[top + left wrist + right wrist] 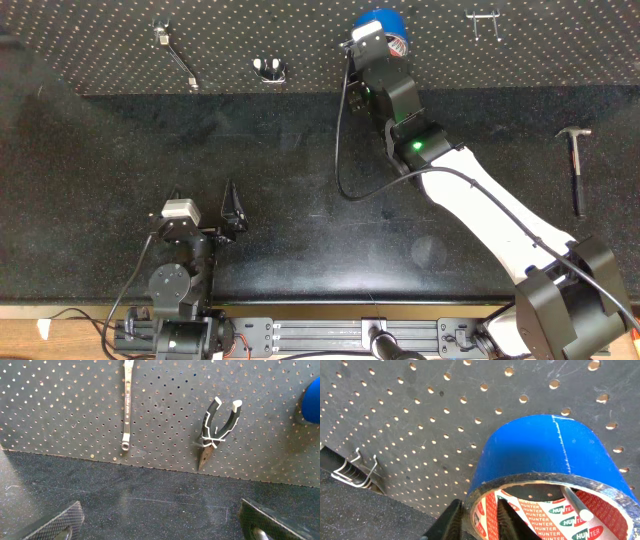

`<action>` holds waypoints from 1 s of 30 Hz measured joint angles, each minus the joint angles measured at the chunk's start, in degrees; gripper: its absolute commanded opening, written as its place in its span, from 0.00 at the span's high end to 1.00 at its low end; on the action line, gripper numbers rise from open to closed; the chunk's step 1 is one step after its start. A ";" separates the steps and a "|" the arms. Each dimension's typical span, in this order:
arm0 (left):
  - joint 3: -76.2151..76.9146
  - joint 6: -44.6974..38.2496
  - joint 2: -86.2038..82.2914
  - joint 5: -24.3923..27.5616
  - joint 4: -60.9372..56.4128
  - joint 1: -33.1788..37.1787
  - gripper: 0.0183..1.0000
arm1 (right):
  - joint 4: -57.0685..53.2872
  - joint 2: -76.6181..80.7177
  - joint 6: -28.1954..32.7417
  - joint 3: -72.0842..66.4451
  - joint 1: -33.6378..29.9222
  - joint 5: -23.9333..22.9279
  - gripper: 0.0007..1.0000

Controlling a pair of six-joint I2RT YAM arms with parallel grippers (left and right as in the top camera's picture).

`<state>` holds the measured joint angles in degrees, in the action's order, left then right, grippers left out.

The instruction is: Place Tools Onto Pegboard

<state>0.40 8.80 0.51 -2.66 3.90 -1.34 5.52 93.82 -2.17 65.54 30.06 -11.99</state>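
Observation:
A blue tape roll (545,455) sits against the pegboard (420,415), and a metal peg (577,505) passes through its core. My right gripper (479,515) is shut on the roll's wall, one finger inside the core and one outside. In the top view the roll (388,20) shows just past the right gripper (372,50). A wrench (127,405) and a pair of pliers (216,432) hang on the board. A hammer (575,165) lies on the black table at the right. My left gripper (160,532) is open and holds nothing, low near the front left (228,218).
A bare wire hook (485,22) is fixed to the pegboard right of the tape. The black mat (300,190) between the arms is bare. A cable (345,150) loops off the right arm.

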 measured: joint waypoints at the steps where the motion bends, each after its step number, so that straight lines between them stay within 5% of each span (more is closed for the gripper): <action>1: 0.00 -0.02 0.00 0.00 0.00 0.00 0.00 | -1.68 -0.04 -0.02 0.02 0.00 0.61 0.72; 5: 0.00 0.00 0.00 0.02 0.00 0.00 0.00 | -12.55 -4.87 0.07 0.13 0.00 2.36 0.51; 7: 0.00 0.00 0.00 0.00 0.00 0.00 0.00 | -21.03 -8.61 0.39 0.44 -0.04 2.69 0.09; 8: 0.00 -0.02 -0.02 0.00 0.00 0.00 0.00 | -28.74 -10.78 0.52 0.94 -0.37 2.91 0.02; 10: 0.00 -0.02 0.00 0.07 0.00 0.00 0.00 | -54.25 -15.10 -0.04 0.66 -3.87 3.30 0.02; 12: 0.00 -0.02 0.00 0.13 0.00 0.00 0.00 | -66.05 -15.72 -0.28 -0.81 -12.13 3.34 0.02; 17: 0.00 -0.02 0.00 0.17 0.00 0.00 0.00 | -64.39 -15.72 0.72 -4.11 -42.66 2.51 0.02; 21: 0.00 0.00 0.00 0.15 0.00 0.00 0.00 | -60.35 -13.92 13.38 -5.22 -63.17 8.85 0.02; 25: 0.00 -0.02 0.00 0.15 0.00 0.00 0.00 | -56.26 -5.33 26.67 -5.25 -71.25 17.51 0.02; 30: 0.00 0.00 0.00 0.15 0.00 0.00 0.00 | -51.08 1.16 33.42 -5.29 -71.36 20.76 0.02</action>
<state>0.40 8.80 0.51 -2.50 3.90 -1.34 -45.56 94.98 31.24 60.25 -41.30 8.78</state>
